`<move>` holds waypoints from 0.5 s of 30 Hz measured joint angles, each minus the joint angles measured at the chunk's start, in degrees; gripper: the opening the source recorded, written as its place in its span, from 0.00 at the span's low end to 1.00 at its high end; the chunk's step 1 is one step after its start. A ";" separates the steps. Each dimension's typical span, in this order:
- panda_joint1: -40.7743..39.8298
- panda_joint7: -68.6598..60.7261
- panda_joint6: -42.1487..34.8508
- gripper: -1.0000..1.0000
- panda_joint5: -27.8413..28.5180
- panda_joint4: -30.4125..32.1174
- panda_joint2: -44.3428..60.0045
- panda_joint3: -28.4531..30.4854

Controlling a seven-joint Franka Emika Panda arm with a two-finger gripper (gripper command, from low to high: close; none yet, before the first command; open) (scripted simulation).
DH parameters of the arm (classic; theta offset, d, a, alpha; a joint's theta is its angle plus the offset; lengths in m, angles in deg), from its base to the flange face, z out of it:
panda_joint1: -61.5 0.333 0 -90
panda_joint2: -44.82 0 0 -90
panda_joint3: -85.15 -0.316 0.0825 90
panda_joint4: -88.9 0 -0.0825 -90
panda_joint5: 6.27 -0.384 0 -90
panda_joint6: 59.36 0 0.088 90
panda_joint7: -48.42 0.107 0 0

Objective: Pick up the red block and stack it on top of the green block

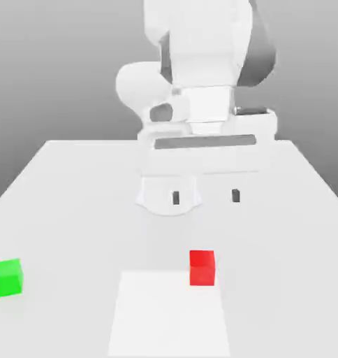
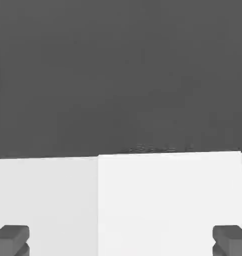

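Observation:
The red block (image 1: 202,268) rests on the white table (image 1: 74,189), a little to the exterior view's right of the middle. Far over at the exterior view's left edge sits the green block (image 1: 7,277), also on the table. My gripper (image 1: 205,196) hangs above the table behind the red block, well clear of it, open, its two dark fingertips (image 1: 175,198) wide apart with nothing between them. In the hand view both fingertips (image 2: 11,239) stand far apart over the bare table, and neither block appears between them.
A brighter white rectangular patch (image 1: 170,314) lies on the table at the near edge, just in front of the red block. The arm's white base (image 1: 168,199) stands on the table behind the gripper.

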 joint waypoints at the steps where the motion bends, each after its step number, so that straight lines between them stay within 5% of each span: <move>1: 0.13 0.87 2.40 0.50 0.29 1.64 3.10 -0.62; 8: 3.13 7.97 19.19 0.50 8.20 2.96 24.08 2.70; 9: 4.16 8.32 20.68 0.00 8.58 2.77 25.81 3.79; 15: 4.58 8.58 21.45 0.00 8.82 2.67 26.66 4.21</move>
